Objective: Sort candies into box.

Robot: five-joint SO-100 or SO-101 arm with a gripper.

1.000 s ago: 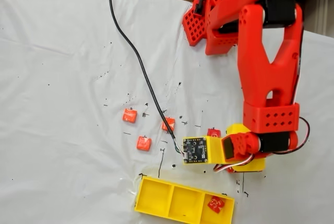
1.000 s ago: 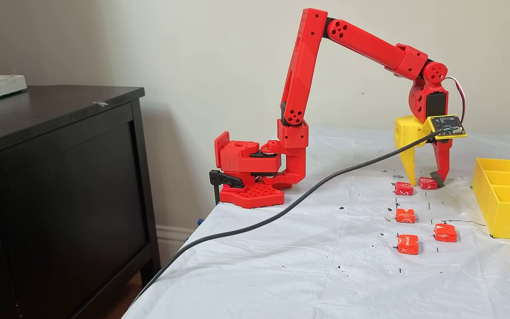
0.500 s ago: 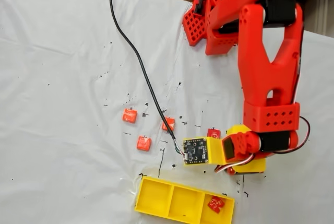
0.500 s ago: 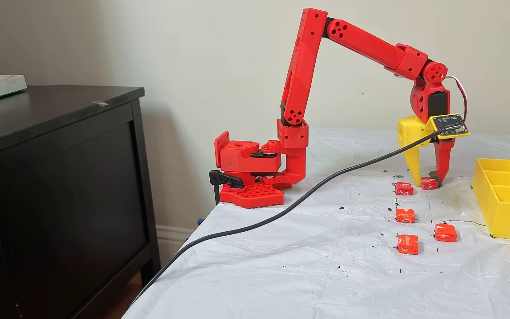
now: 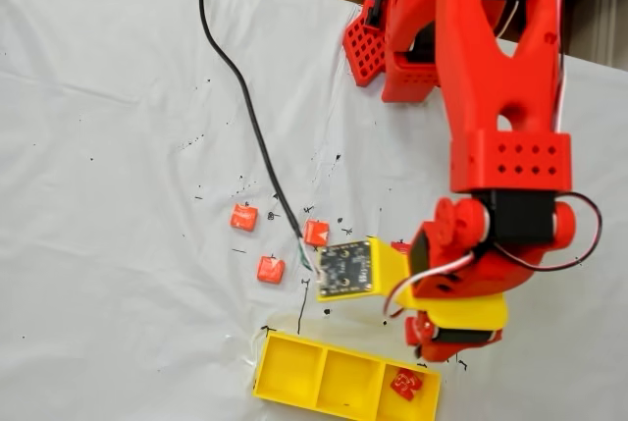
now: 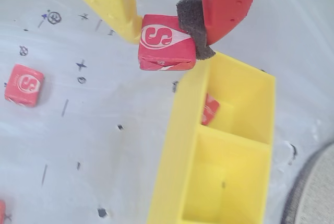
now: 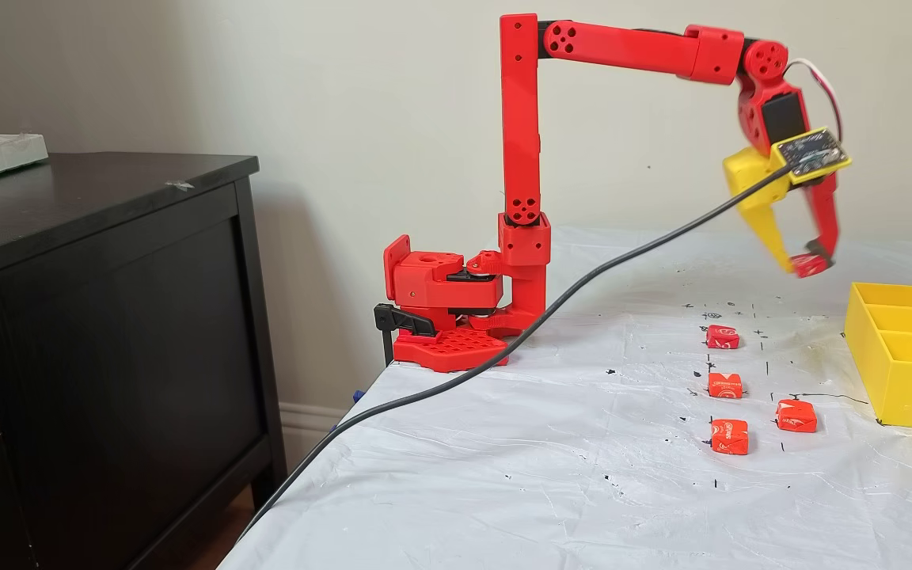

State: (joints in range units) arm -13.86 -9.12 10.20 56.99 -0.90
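Nearest the side camera, four wrapped candies (image 7: 729,436) are left on the white sheet. Farther on, a dark red candy (image 6: 167,43) is pinched in the closed gripper (image 6: 168,31), raised beside the yellow tray (image 6: 179,145), seemingly for clearing its wall; one candy (image 5: 404,383) is lodged in the end compartment.

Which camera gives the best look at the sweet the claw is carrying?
The wrist view: the held candy looms large, white mark clear, pinched in the gripper. From the side, it is a small red speck in the air. From above, the arm hides most of it.

box (image 6: 177,145) cut off btm, wrist view
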